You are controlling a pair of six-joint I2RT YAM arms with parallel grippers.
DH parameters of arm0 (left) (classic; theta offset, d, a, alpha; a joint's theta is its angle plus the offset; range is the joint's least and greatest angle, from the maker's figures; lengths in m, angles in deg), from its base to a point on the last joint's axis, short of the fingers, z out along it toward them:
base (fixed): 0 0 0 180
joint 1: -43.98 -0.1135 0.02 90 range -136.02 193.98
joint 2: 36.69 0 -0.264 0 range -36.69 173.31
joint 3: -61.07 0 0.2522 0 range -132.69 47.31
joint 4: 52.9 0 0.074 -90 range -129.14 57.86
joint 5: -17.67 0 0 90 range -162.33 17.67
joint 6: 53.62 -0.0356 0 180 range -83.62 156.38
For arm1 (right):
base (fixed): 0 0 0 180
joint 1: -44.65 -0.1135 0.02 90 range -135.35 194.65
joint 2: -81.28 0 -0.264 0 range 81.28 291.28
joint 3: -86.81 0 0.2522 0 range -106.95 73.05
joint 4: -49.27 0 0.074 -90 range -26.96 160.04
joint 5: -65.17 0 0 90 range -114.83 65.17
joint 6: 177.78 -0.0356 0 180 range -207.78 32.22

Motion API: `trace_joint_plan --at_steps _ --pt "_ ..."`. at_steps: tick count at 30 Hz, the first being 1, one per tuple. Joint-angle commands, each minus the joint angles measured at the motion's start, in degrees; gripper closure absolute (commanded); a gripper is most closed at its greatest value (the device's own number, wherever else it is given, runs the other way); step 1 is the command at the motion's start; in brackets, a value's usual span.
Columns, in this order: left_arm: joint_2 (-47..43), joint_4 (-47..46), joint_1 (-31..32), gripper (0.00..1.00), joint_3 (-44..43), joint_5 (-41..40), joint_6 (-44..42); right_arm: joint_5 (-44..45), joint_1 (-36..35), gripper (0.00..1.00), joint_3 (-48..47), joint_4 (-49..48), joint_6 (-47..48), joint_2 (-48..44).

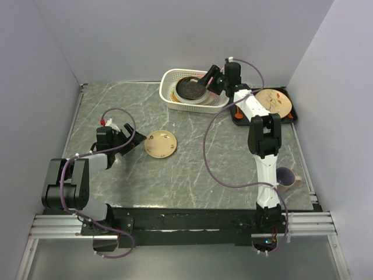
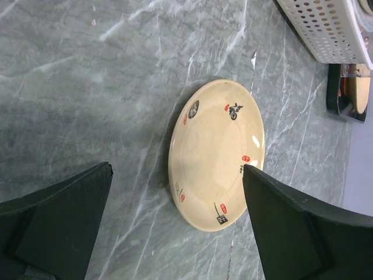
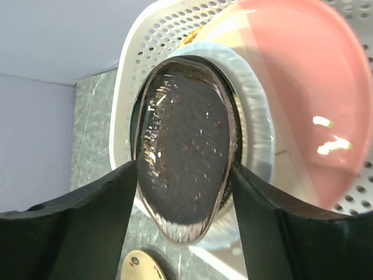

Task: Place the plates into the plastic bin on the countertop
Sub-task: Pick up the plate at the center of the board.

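A tan plate (image 1: 160, 144) with small black and red marks lies flat on the countertop (image 1: 192, 175). My left gripper (image 1: 129, 140) is open just left of it. In the left wrist view the plate (image 2: 215, 154) lies ahead between the two fingers, untouched. The white perforated bin (image 1: 169, 99) stands at the back and holds stacked plates. A black plate (image 1: 189, 87) lies on top. My right gripper (image 1: 211, 81) hovers over it, open. The right wrist view shows the black plate (image 3: 183, 157) between the fingers, on a pale blue plate (image 3: 256, 116), beside a pink plate (image 3: 303, 87).
A flat black tray (image 1: 294, 116) at the back right holds a cream plate with red-orange leaf marks (image 1: 274, 102). A purple mug (image 1: 285, 175) stands by the right arm near the right edge. Grey walls close in the back and both sides.
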Motion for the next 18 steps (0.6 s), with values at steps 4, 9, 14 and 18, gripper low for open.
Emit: trace_joint_plan --at_steps 4,9,14,18 --pt "2.0 -2.5 0.0 0.01 -2.1 2.8 -1.3 4.1 0.8 0.23 0.5 4.3 3.8 -6.3" --pt "3.4 -2.2 0.5 0.02 -2.6 3.3 -1.4 5.2 1.0 0.22 2.0 6.4 5.1 -7.2" --pt "3.5 -2.2 0.5 0.02 -2.4 3.1 -1.4 5.0 1.1 0.22 12.6 1.4 4.9 -13.9" --pt "2.3 -1.9 0.5 0.01 -2.3 2.3 -1.6 3.2 -0.2 0.22 25.1 -3.3 4.0 -19.5"
